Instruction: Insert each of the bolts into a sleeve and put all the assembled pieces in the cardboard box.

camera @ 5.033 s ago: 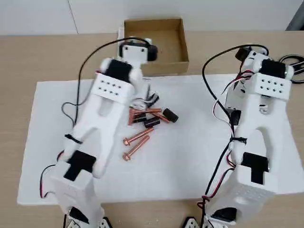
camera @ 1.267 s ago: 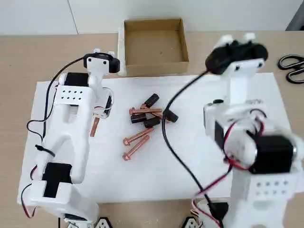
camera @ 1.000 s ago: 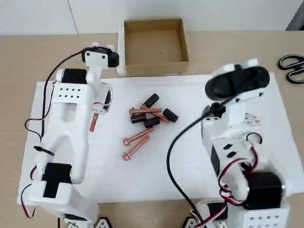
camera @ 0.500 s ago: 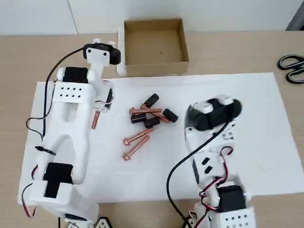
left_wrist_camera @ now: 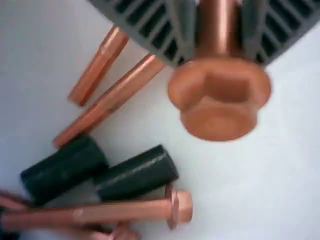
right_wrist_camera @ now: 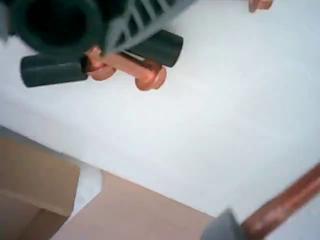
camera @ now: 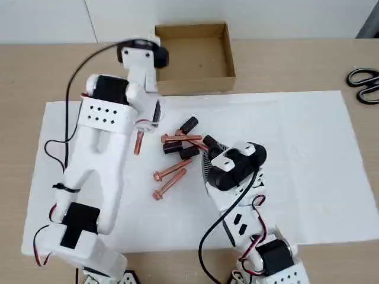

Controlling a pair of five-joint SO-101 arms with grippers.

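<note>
One cardboard box (camera: 195, 84) shows a bare floor. Left claw (left_wrist_camera: 220, 27) is clamped on a bolt (left_wrist_camera: 218, 100); right claw (camera: 207, 158), perhaps around a sleeve (right_wrist_camera: 55, 22), is partly hidden: grip cannot be told.

left end effector (camera: 142, 131) clamped, arm stretched forward; right end effector (camera: 207, 155) low

Tan table (camera: 35, 71) with a white sheet (camera: 308, 154), a cardboard box (camera: 198, 84) (open-topped) and scissors (camera: 362, 84).

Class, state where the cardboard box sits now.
High view: the cardboard box sits on the table just beyond the white sheet, near the middle.
</note>
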